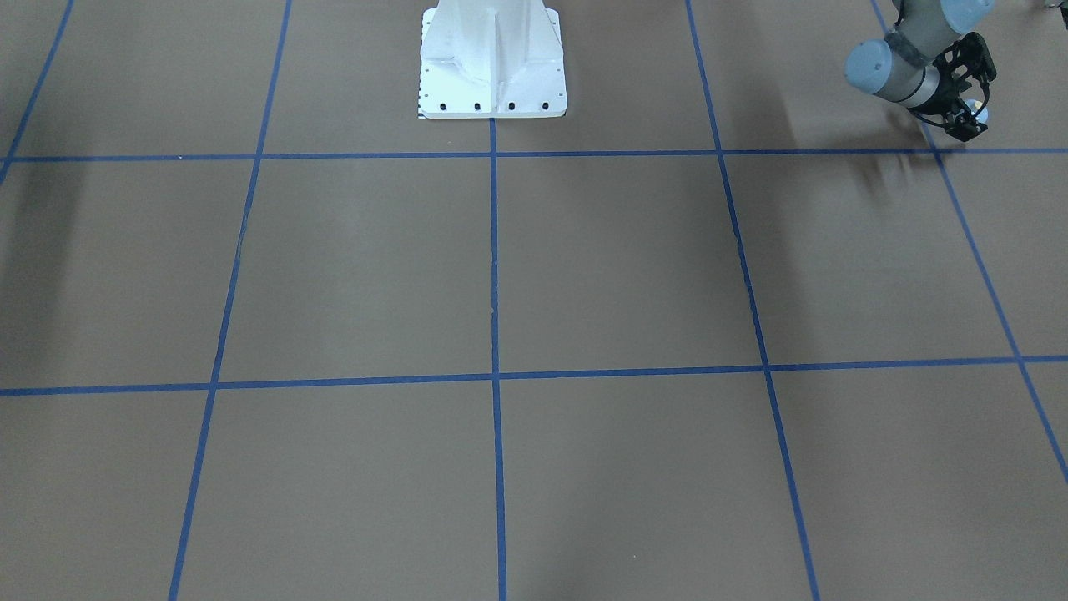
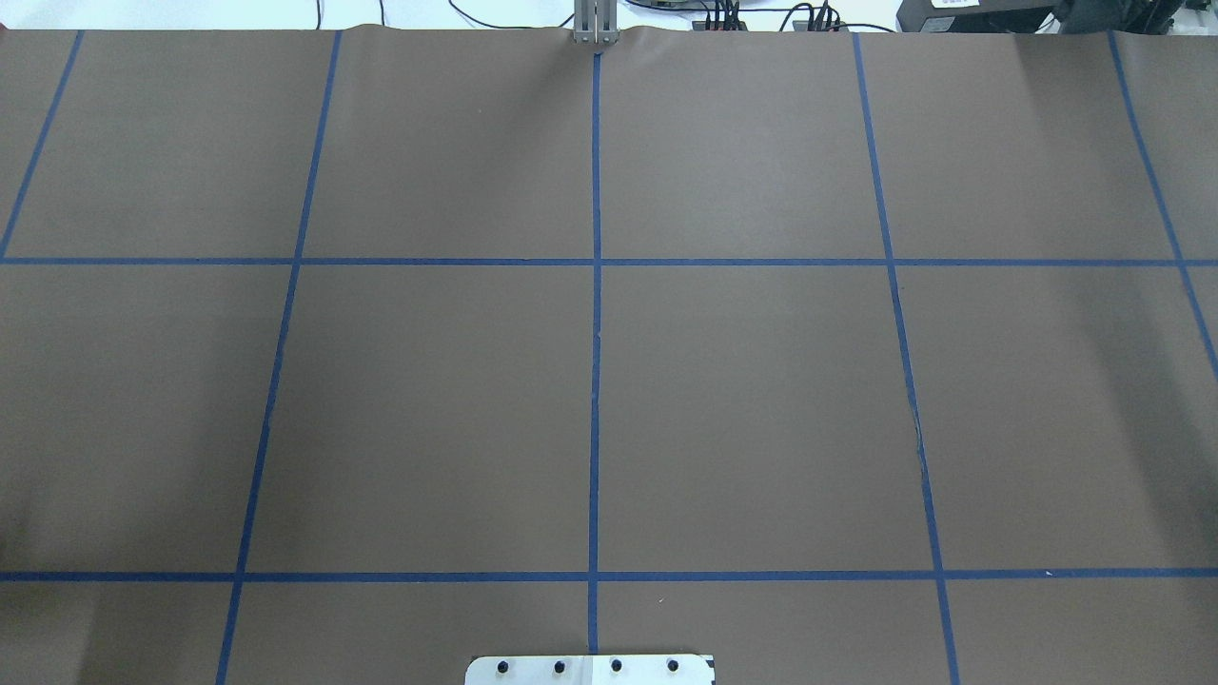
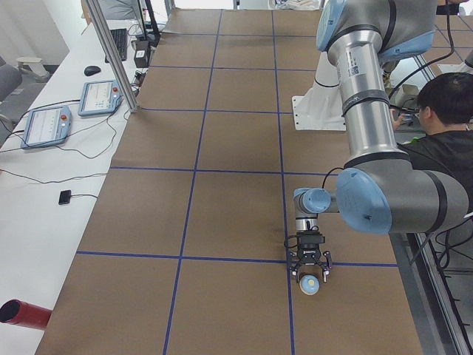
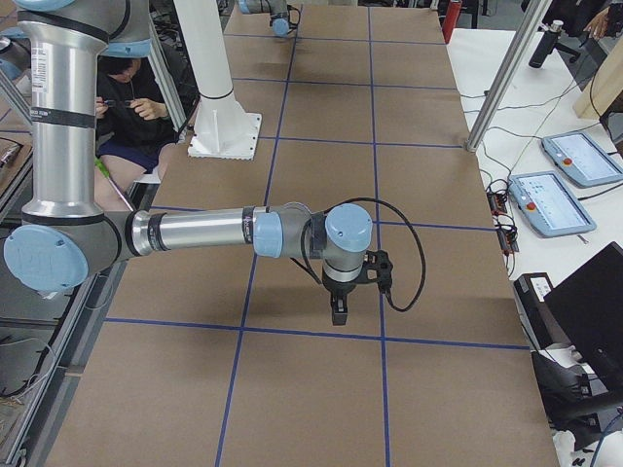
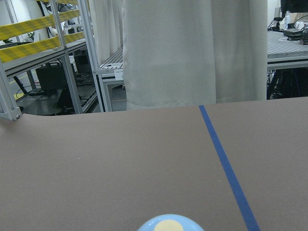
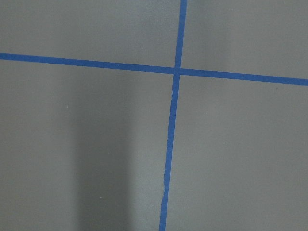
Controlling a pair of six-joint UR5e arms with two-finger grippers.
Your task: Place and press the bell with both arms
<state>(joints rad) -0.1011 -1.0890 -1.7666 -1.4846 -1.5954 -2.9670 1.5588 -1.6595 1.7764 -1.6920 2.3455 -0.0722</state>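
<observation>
The light-blue bell with a cream button sits between the fingers of my left gripper, near my left end of the table. The side view shows the gripper open around the bell, low over the brown table. I cannot tell if the bell touches the surface. The bell's top shows at the bottom edge of the left wrist view. My right gripper points down over a blue tape line near the other end of the table. It shows in the right view, but I cannot tell its state.
The white pedestal is bolted at the robot's side of the table, which has a grid of blue tape. An operator sits behind the robot. Teach pendants and a red cylinder lie on the white bench beside the table.
</observation>
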